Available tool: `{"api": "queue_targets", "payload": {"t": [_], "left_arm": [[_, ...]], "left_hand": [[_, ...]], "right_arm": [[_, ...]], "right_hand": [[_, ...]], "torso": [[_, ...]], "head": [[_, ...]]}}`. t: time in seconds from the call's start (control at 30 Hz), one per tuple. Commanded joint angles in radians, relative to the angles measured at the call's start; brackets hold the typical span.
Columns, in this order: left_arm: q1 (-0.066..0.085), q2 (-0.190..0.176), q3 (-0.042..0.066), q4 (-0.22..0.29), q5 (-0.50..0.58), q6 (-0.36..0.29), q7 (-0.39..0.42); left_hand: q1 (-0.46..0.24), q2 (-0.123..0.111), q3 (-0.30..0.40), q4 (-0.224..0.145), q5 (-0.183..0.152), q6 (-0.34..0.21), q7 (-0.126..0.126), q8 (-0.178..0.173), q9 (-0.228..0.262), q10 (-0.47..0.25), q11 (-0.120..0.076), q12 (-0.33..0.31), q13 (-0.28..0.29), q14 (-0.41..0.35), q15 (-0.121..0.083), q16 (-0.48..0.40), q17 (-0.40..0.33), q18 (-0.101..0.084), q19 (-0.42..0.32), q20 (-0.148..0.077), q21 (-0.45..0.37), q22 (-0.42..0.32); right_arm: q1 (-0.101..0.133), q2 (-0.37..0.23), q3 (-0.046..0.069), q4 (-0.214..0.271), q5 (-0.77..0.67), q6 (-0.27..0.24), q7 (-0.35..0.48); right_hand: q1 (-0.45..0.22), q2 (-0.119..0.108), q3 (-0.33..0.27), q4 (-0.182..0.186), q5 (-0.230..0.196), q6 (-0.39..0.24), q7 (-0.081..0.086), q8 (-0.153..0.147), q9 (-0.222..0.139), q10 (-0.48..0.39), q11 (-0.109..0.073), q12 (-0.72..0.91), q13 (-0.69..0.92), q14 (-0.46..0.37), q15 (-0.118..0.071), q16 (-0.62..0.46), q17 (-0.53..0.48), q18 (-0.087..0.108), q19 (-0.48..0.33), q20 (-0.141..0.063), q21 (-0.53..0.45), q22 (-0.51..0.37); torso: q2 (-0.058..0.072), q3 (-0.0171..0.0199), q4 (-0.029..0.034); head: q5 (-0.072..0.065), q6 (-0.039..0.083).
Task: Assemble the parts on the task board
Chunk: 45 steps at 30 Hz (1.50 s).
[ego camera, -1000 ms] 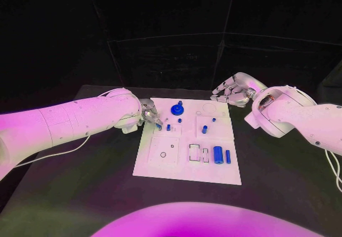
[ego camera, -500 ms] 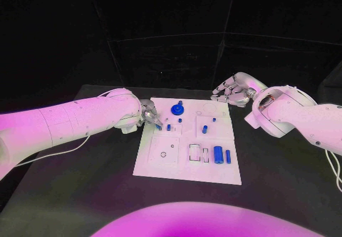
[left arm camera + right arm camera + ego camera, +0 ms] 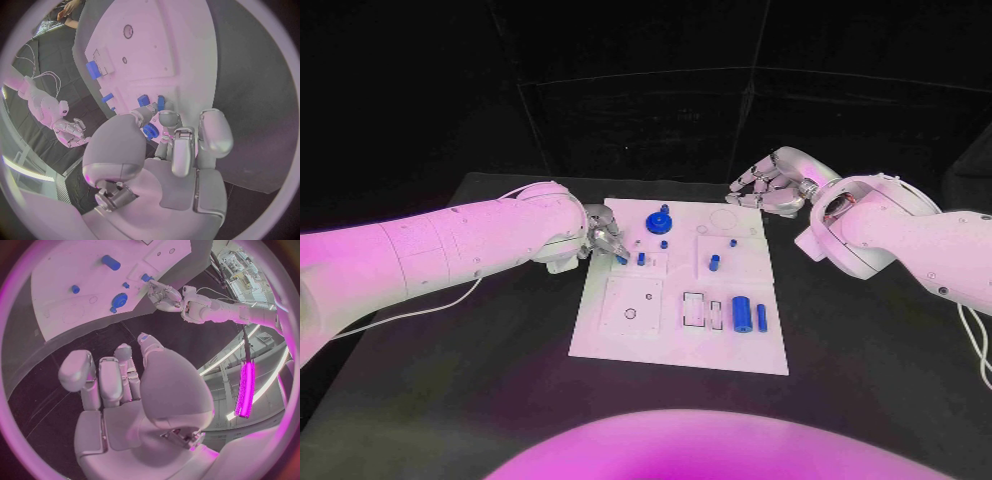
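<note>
The white task board (image 3: 639,330) lies mid-table. My left hand (image 3: 600,236) hangs over the board's left edge near its far end. Its thumb and a finger pinch a small blue peg (image 3: 620,258), which the left wrist view shows at the fingertips (image 3: 160,103). A second small peg (image 3: 640,258) stands just beside it. A blue knob (image 3: 659,222) stands at the board's far end, seen past the fingers as a blue knob (image 3: 150,131). My right hand (image 3: 769,185) hovers off the far right corner, fingers loosely bent, holding nothing.
More blue parts are on the board: a peg (image 3: 714,262) in the middle, a thick cylinder (image 3: 741,310) and a thin bar (image 3: 762,317) near the front right. White cables trail off the table by each arm.
</note>
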Motion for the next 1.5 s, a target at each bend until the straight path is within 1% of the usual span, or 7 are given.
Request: {"api": "queue_targets", "payload": {"t": [0.03, 0.53, 0.73, 0.87, 1.03, 1.17, 1.5], "left_arm": [[-0.002, 0.001, -0.001, 0.001, -0.007, 0.006, -0.004], [-0.004, 0.001, -0.001, 0.009, -0.007, 0.011, -0.01], [-0.004, 0.0, -0.001, 0.012, -0.007, 0.019, -0.012], [-0.004, 0.0, -0.001, 0.012, -0.006, 0.021, -0.016], [-0.004, 0.004, -0.001, 0.003, -0.006, 0.009, -0.027], [-0.004, 0.009, -0.001, -0.009, -0.006, -0.002, -0.032], [-0.004, 0.022, -0.001, -0.026, -0.006, 0.004, -0.035]], "left_hand": [[-0.004, 0.005, 0.09, -0.086, 0.003, 0.004, -0.004, 0.006, 0.001, 0.006, 0.002, 0.007, 0.002, 0.106, -0.007, 0.006, 0.263, -0.001, 0.005, 0.0, 0.006, 0.001], [-0.008, 0.001, 0.09, -0.086, 0.002, 0.006, -0.006, 0.009, 0.003, 0.009, 0.0, 0.01, 0.006, 0.106, -0.008, 0.006, 0.263, -0.001, 0.006, -0.001, 0.006, 0.002], [-0.037, -0.03, 0.072, -0.079, 0.003, 0.023, -0.014, 0.019, 0.005, 0.017, -0.005, 0.018, 0.017, 0.106, -0.013, 0.006, 0.263, -0.002, 0.008, -0.005, 0.01, 0.007], [-0.077, -0.047, 0.041, -0.055, 0.003, 0.039, -0.018, 0.023, 0.005, 0.026, -0.008, 0.027, 0.029, 0.106, -0.015, 0.006, 0.263, -0.003, 0.011, -0.007, 0.015, 0.012], [-0.123, -0.057, -0.005, -0.024, 0.003, 0.054, -0.02, 0.028, 0.004, 0.037, -0.01, 0.039, 0.044, 0.106, -0.017, 0.006, 0.263, -0.006, 0.016, -0.01, 0.024, 0.021], [-0.135, -0.052, -0.04, -0.01, 0.003, 0.058, -0.023, 0.029, 0.003, 0.041, -0.013, 0.044, 0.05, 0.106, -0.02, 0.006, 0.263, -0.006, 0.018, -0.012, 0.026, 0.024], [-0.147, -0.047, -0.075, 0.006, 0.003, 0.06, -0.023, 0.029, 0.002, 0.04, -0.014, 0.046, 0.051, 0.106, -0.021, 0.006, 0.263, -0.007, 0.018, -0.014, 0.026, 0.024]], "right_arm": [[0.002, 0.001, 0.001, 0.002, -0.004, 0.0, 0.007], [0.002, 0.002, 0.001, 0.001, -0.004, 0.003, 0.007], [0.002, 0.002, 0.001, 0.0, -0.003, 0.006, 0.007], [0.002, 0.002, 0.001, 0.0, -0.003, 0.007, 0.007], [0.002, 0.003, 0.001, -0.001, -0.003, 0.007, 0.007], [0.002, 0.004, 0.001, -0.002, -0.003, 0.006, 0.007], [0.002, 0.005, 0.001, -0.003, -0.002, 0.007, 0.007]], "right_hand": [[-0.001, 0.003, 0.0, 0.004, 0.007, 0.0, -0.002, 0.003, 0.001, -0.002, -0.001, 0.002, -0.001, 0.027, -0.007, -0.005, 0.0, 0.017, 0.002, -0.003, -0.006, -0.001], [-0.001, 0.003, 0.0, 0.004, 0.007, 0.0, -0.002, 0.003, 0.001, -0.002, -0.001, 0.002, -0.001, 0.027, -0.007, -0.005, 0.0, 0.017, 0.002, -0.003, -0.006, -0.001], [-0.001, 0.003, 0.0, 0.004, 0.007, 0.0, -0.002, 0.003, 0.001, -0.002, -0.001, 0.002, -0.001, 0.027, -0.007, -0.005, 0.0, 0.017, 0.002, -0.003, -0.006, -0.001], [-0.001, 0.003, 0.0, 0.004, 0.007, 0.0, -0.002, 0.003, 0.001, -0.002, -0.001, 0.002, -0.001, 0.027, -0.007, -0.005, 0.0, 0.017, 0.002, -0.003, -0.006, -0.001], [0.0, 0.003, -0.001, 0.005, 0.007, 0.0, -0.002, 0.004, 0.001, -0.001, -0.001, 0.003, 0.0, 0.027, -0.007, -0.006, 0.0, 0.017, 0.003, -0.004, -0.006, -0.001], [0.0, 0.003, -0.001, 0.005, 0.007, 0.0, -0.002, 0.004, 0.001, -0.001, -0.001, 0.003, 0.0, 0.027, -0.007, -0.006, 0.0, 0.017, 0.003, -0.004, -0.006, -0.001], [0.0, 0.003, -0.002, 0.006, 0.007, 0.0, -0.002, 0.004, 0.001, -0.003, -0.001, 0.001, -0.004, 0.026, -0.007, -0.008, -0.002, 0.017, 0.002, -0.004, -0.008, -0.004]], "torso": [[0.0, 0.0001, -0.0014], [0.0, -0.0006, -0.0001], [0.0, -0.0006, 0.0004], [0.0, -0.0004, -0.0003], [0.0, 0.0002, -0.0004], [0.0, 0.0004, -0.0005], [0.0, 0.0003, -0.001]], "head": [[0.0, 0.0], [-0.003, -0.002], [-0.004, -0.003], [-0.003, -0.004], [-0.004, -0.004], [-0.004, -0.004], [-0.005, -0.004]]}}
